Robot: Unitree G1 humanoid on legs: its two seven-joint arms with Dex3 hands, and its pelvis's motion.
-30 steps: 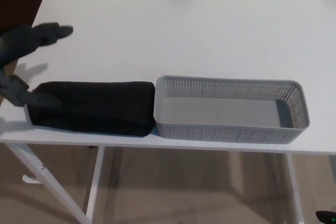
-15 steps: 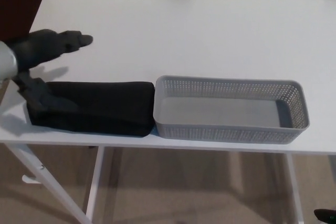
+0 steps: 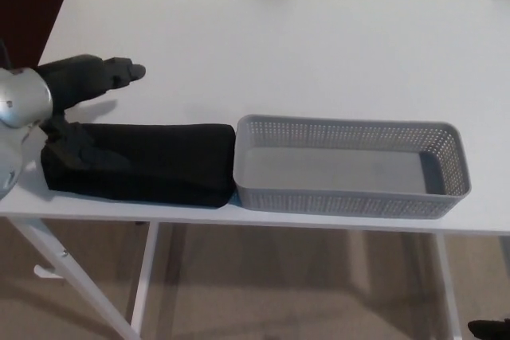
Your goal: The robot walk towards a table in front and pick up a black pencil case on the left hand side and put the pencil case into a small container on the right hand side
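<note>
The case (image 3: 151, 163) is lying flat along the near edge of the table (image 3: 319, 45), at about 8 o'clock in the head view. Its length is running from 9 to 3 o'clock, and its 3 o'clock end is touching the short wall of the basket (image 3: 347, 125), which is sitting at about 3 o'clock. The left hand (image 3: 76, 105) is working at the case's 9 o'clock end, spread and grasping nothing. Its fingers (image 3: 111, 72) are reaching over bare table on the case's 12 o'clock side, while the thumb (image 3: 80, 147) is lying on or just over the case's top; whether it is pressing down cannot be told. The right hand is just showing at the bottom right corner. The case is looking like soft dark cloth with rounded edges, so it is probably light, not fragile, and grippy rather than slick, but it is likely to sag or fold if lifted by one end. The better hold seems to be across its narrow width nearer the middle, with the fingers on the 12 o'clock long side and the thumb on the 6 o'clock side. The basket is looking empty and longer than the case, so the case should be going in lengthwise. Counting: one case, one basket, one table, two robot hands in view.
</note>
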